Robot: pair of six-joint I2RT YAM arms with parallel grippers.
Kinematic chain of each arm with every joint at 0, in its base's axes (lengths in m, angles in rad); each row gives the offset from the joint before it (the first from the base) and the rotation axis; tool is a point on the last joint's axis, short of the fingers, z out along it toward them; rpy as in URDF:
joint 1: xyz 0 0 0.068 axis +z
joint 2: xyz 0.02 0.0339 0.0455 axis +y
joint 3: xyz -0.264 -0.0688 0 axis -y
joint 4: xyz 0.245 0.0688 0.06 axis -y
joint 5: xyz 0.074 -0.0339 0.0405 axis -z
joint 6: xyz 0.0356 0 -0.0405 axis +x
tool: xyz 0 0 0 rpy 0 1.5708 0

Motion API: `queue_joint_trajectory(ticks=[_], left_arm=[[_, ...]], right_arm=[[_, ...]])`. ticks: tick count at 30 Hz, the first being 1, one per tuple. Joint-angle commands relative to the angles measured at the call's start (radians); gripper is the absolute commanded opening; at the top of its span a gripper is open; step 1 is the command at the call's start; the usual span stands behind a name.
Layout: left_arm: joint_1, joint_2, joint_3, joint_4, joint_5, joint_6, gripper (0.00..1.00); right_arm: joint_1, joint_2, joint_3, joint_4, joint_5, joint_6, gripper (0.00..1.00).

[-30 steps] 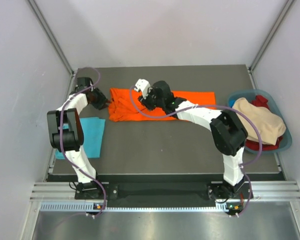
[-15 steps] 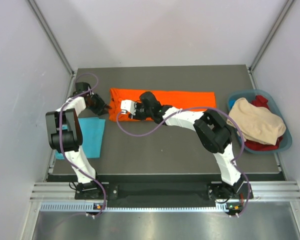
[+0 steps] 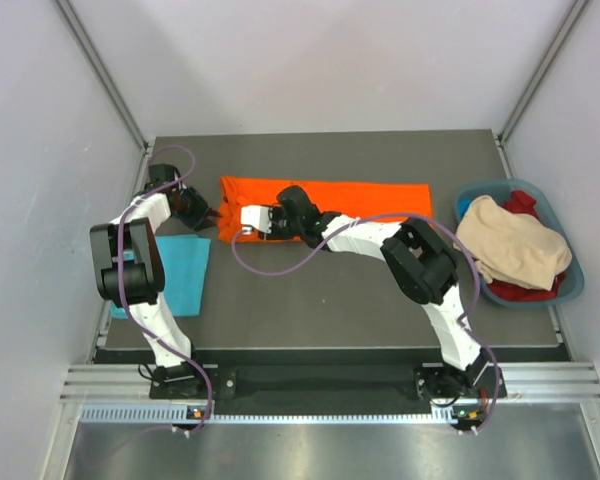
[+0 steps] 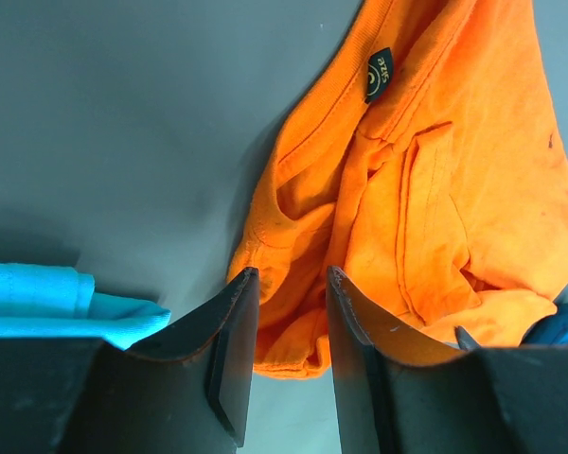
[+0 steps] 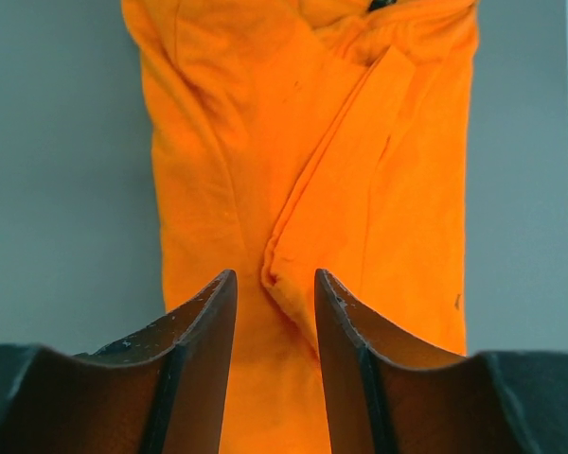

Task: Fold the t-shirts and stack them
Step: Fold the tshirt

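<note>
The orange t-shirt (image 3: 370, 196) lies folded into a long strip across the back of the table, its collar end bunched at the left. The turquoise t-shirt (image 3: 176, 272) lies folded flat at the left edge. My left gripper (image 3: 208, 216) sits at the orange shirt's left end. In the left wrist view its jaws (image 4: 291, 274) stand apart, with the hem of the orange cloth (image 4: 435, 189) showing in the gap and the turquoise cloth (image 4: 47, 298) beside them. My right gripper (image 3: 238, 222) reaches in from the right, open (image 5: 275, 276) just above the orange cloth (image 5: 265, 142), a fold ridge between its fingers.
A blue basket (image 3: 578, 280) at the right edge holds a beige garment (image 3: 510, 245) over red cloth. The right arm stretches low across the table's middle. Grey walls close in on both sides and the back.
The right arm has swung its gripper from the shirt's back edge down to the left end of the orange shirt. The left gripper has shifted slightly toward the front of the table.
</note>
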Motion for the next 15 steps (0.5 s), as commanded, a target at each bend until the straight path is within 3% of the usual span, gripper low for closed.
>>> queue_joint_trajectory(ticks=[1, 5, 6, 7, 10, 15], left_arm=[[0.008, -0.067, 0.026, -0.005, 0.008, 0.013, 0.4], [0.008, -0.065, 0.028, -0.005, 0.009, 0.011, 0.4], [0.008, -0.065, 0.028, -0.005, 0.008, 0.013, 0.4], [0.009, -0.065, 0.029, -0.008, 0.008, 0.013, 0.4], [0.009, -0.068, 0.028, -0.012, -0.014, 0.023, 0.4], [0.009, -0.065, 0.031, -0.018, -0.025, 0.028, 0.4]], right_arm=[[0.019, 0.021, 0.051, 0.012, 0.005, -0.029, 0.39], [0.019, 0.039, 0.069, 0.01, 0.02, -0.029, 0.36], [0.018, 0.042, 0.072, 0.012, 0.037, -0.026, 0.32], [0.019, 0.044, 0.074, 0.02, 0.048, -0.021, 0.21], [0.019, 0.039, 0.054, 0.078, 0.086, -0.005, 0.09], [0.018, 0.027, 0.039, 0.138, 0.115, 0.008, 0.04]])
